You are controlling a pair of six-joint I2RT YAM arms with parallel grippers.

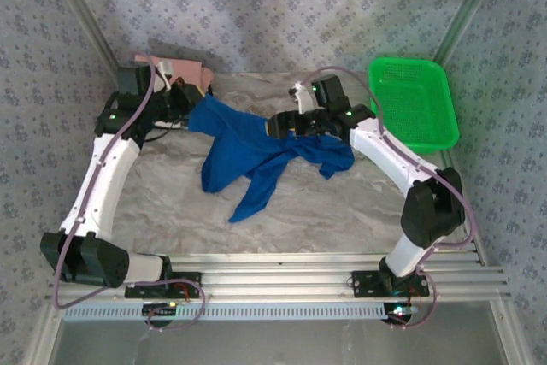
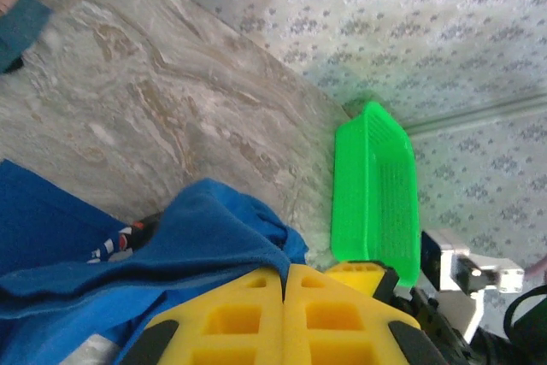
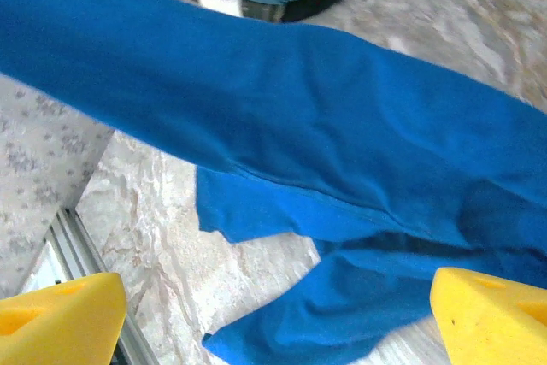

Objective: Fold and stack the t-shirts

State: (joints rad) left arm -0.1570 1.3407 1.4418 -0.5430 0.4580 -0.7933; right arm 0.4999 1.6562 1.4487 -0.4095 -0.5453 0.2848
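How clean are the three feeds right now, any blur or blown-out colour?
Top external: even, soft light, faint shadows, blue t-shirt clear. Left wrist: yellow fingers soft so near the lens, green basket glowing, oversaturated. Right wrist: the shirt's cloth slightly smeared, things at the top edge blurred past telling, table veining readable.

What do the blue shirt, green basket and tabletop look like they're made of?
The blue t-shirt looks like soft matte knit cloth, likely cotton: it drapes and creases. The green basket looks like rigid moulded plastic with a fine mesh. The table is smooth with grey-beige marble veining; it could be laminate or printed sheet rather than stone.
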